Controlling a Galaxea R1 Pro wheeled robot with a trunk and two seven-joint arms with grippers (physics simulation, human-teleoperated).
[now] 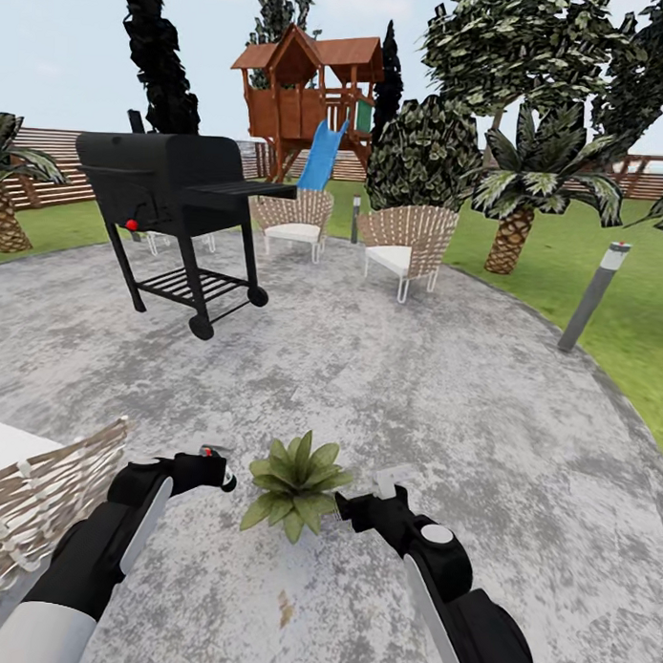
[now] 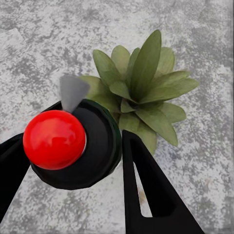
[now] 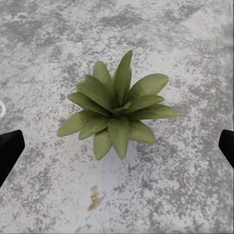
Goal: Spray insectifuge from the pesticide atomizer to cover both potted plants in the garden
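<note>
Left wrist view puts us right over our left claw [image 2: 73, 165], clenched around the pesticide atomizer [image 2: 90, 146], whose dark round body sits between the two black fingers [image 2: 151, 190]. We see its red ball top [image 2: 54, 139] facing the camera and a small grey nozzle tab [image 2: 73, 91] pointing toward the potted plant [image 2: 141, 92], which lies just beyond the bottle on the grey paving [image 2: 195, 39].

From the right wrist camera we look down on the same potted plant [image 3: 117, 112], a low rosette of broad pointed leaves; our right claw [image 3: 117, 146] is spread wide and holds nothing, with one black fingertip [image 3: 9, 151] at either edge of that picture. A small brown stain [image 3: 94, 199] marks the paving near the plant.

From the head camera, the potted plant [image 1: 296, 481] sits between our left claw [image 1: 212, 471] and our right claw [image 1: 359, 509], each just beside its leaves. A wicker seat [image 1: 39, 498] stands beside our left arm. Well beyond the plant stands a black barbecue grill [image 1: 178, 207], then two wicker chairs [image 1: 407, 248], a grey lamp post [image 1: 593, 298] at the paving's rim, palms, a wooden playhouse [image 1: 306, 92] with a blue slide, and the slatted fence [image 1: 51, 154].
</note>
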